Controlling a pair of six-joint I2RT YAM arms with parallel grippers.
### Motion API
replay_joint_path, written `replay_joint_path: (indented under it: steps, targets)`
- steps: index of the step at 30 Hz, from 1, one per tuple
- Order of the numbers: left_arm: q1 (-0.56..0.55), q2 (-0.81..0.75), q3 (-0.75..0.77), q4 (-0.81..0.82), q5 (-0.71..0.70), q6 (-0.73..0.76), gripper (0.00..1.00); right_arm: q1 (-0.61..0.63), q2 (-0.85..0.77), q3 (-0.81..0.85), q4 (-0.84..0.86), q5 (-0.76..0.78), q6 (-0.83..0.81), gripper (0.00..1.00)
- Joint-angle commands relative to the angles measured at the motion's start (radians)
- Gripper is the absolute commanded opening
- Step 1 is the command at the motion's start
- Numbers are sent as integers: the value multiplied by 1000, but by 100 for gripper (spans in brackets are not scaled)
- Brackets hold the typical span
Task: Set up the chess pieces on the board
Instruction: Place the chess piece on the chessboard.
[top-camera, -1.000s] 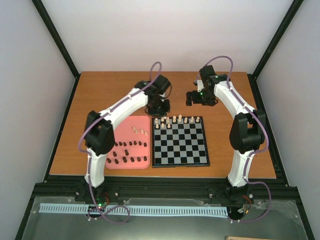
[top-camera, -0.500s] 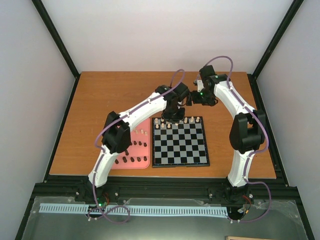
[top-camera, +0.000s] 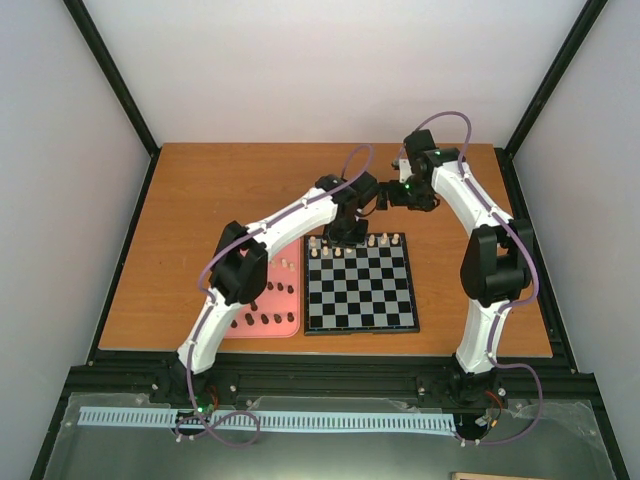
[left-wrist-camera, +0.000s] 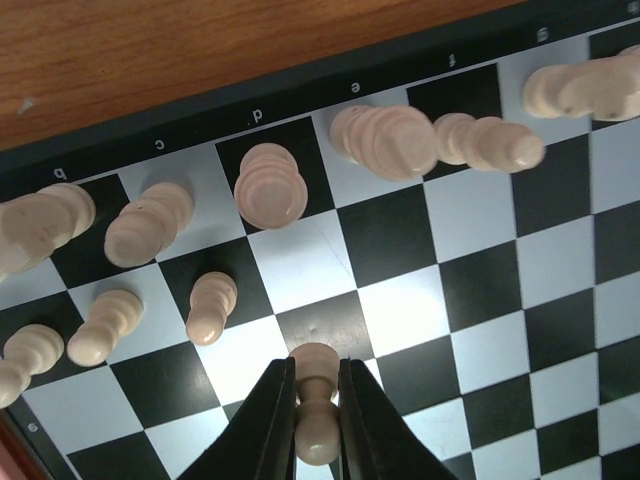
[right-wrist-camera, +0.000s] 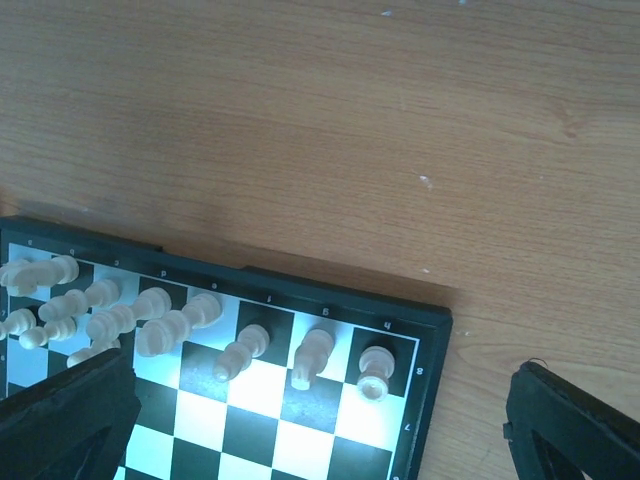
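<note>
Wooden table (top-camera: 200, 220), checkered board (top-camera: 365, 295) lying flat, pink tray (top-camera: 280, 305) just beside its left edge

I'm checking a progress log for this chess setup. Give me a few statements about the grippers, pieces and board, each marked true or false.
The left gripper is shut on a cream pawn. True.
The right gripper holds a piece too. False: its jaws stand open and empty.
Dark pieces stand on the board. False: they lie in the pink tray.
Cream pieces stand along the board's far edge. True.
</note>
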Motion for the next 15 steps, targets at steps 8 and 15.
replay_joint_path:
  steps: [8,15]
  targets:
    - [-4,57,18,18,-28,32,12,-19,32,27,3,-16,-3,100]
    - [-4,76,22,45,-44,38,12,-22,35,26,2,-18,-3,100]
